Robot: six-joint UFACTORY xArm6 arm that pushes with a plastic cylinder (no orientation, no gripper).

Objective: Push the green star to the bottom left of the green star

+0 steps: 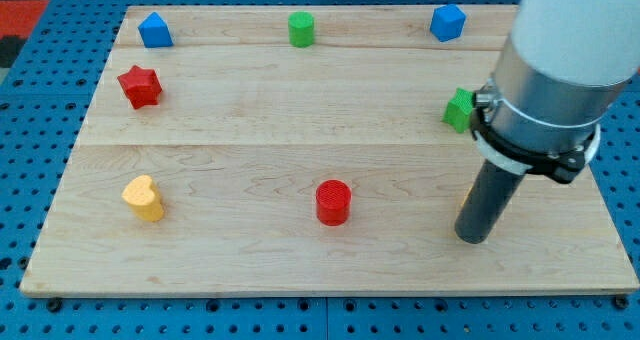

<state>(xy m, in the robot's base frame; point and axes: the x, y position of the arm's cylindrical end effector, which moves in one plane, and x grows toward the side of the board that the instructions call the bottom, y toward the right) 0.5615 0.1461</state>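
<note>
The green star (459, 110) lies near the view's right edge of the wooden board (250, 160), half hidden behind the arm's grey body. My tip (474, 237) rests on the board below the star, toward the view's bottom right. The tip is well apart from the star and touches no block that I can see. A sliver of something yellow-orange shows just left of the rod.
A red cylinder (333, 202) stands left of my tip. A yellow heart (144, 198) is at the bottom left. A red star (140, 86) is at the left. A blue block (154, 30), a green cylinder (301, 29) and a blue cube (447, 23) line the top.
</note>
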